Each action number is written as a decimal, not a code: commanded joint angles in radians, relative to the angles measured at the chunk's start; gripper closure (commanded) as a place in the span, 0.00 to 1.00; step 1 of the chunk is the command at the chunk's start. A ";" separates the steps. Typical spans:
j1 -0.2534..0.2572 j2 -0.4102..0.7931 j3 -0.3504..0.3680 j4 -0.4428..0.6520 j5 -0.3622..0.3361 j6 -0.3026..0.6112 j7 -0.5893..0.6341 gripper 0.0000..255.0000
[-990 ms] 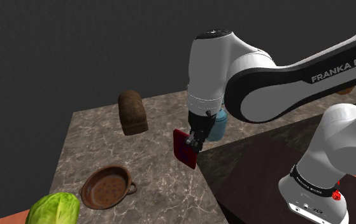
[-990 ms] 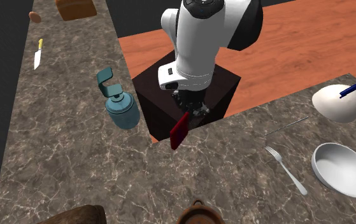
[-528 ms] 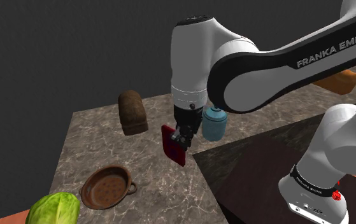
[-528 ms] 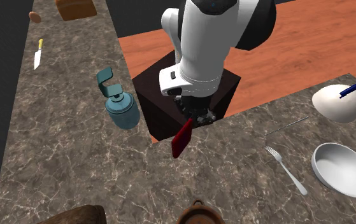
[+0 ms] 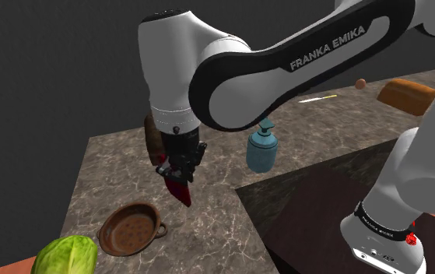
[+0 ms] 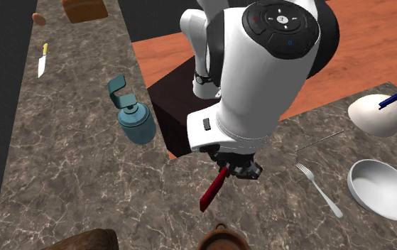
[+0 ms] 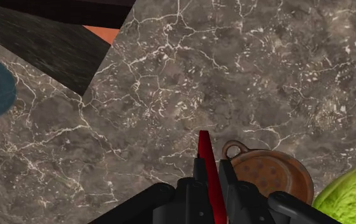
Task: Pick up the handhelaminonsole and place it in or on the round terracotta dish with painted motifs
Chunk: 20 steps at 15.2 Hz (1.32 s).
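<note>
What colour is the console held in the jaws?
The console is dark red; it shows best in the shoulder view.

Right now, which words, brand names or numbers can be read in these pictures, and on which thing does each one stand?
"FRANKA EMIKA": white letters on the dark band of the arm, shoulder view.
Small print on the arm's base ring: too small to read.
Dark round cap, second exterior view: small button marks, no readable letters.
Red console, brown dish, blue bottle: no text.
</note>
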 commanded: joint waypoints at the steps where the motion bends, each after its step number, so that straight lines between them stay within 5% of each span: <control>1: 0.017 0.097 0.014 0.112 -0.067 -0.037 0.055 1.00; 6: 0.120 0.341 0.007 0.418 -0.219 -0.154 0.153 1.00; 11: 0.293 0.608 -0.039 0.840 -0.341 -0.331 0.186 1.00; 20: 0.267 0.607 -0.045 0.711 -0.345 -0.209 0.202 1.00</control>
